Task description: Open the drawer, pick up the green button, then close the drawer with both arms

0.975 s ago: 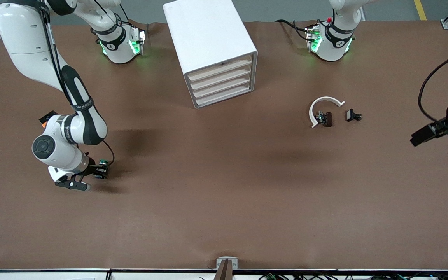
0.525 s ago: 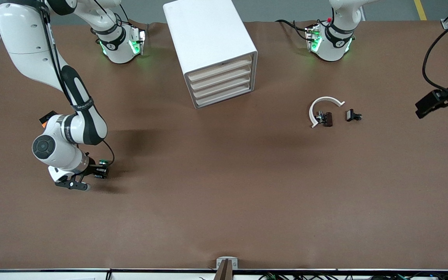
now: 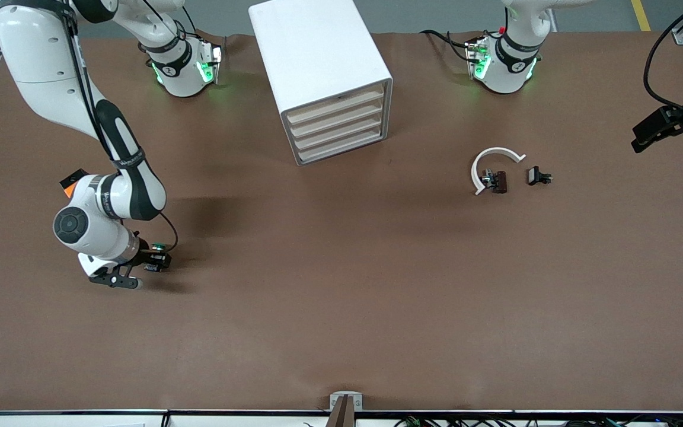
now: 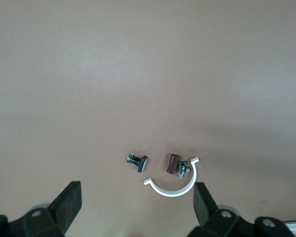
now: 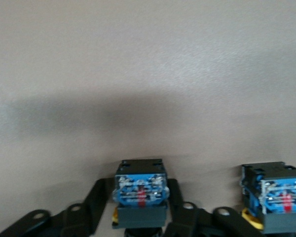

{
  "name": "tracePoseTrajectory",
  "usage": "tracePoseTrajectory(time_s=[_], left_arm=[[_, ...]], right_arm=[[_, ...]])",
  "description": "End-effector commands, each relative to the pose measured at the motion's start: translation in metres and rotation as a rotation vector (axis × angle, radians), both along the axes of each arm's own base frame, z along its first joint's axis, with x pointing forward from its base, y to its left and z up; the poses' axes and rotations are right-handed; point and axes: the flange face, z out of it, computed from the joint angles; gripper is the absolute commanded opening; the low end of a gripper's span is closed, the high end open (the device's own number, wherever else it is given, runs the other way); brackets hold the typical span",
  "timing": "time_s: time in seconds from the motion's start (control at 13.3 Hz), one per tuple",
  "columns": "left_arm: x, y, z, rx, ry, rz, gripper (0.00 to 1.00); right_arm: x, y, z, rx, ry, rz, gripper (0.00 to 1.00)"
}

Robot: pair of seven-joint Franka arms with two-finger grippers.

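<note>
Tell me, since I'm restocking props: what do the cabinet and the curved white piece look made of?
The cabinet looks like smooth matte white plastic, its rounded edges suggesting moulding; the drawer fronts look cream plastic. The curved white piece seems thin rigid plastic, though painted metal is possible.

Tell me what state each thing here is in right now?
Drawers: all four shut in the white cabinet.
Button: out of the cabinet, at the right tool.
Right tool: low at the table toward the right arm's end, around the button.
Left tool: open, empty, up over the left arm's end.
White half ring: lying loose on the table.
</note>
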Motion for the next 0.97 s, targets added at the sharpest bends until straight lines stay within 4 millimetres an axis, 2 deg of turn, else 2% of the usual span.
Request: tracePoseTrajectory(time_s=[0.0,0.07,0.3,0.53,0.9], left_arm=[[-0.022,-0.005,0.003,-0.030,0.002,-0.029,1.00],[-0.027,-0.005,0.004,-0.029,0.006,-0.042,1.00],[-0.029,-0.012,0.000,-0.029,0.020,-0.061,1.00],[-0.034,-0.033,0.000,-0.022,0.023,-0.101,1.00],[-0.036,-0.040,0.001,-0.055,0.022,-0.132,1.00]], right_arm=[[0.007,0.004,0.015,0.006,0.000,0.007,1.00],[0.013,0.002,0.024,0.006,0.012,0.008,1.00],[0.027,0.002,0.071,0.004,0.012,0.030,1.00],[0.027,-0.010,0.116,0.006,-0.003,0.098,1.00],[0.014,-0.014,0.230,0.006,0.101,0.126,1.00]])
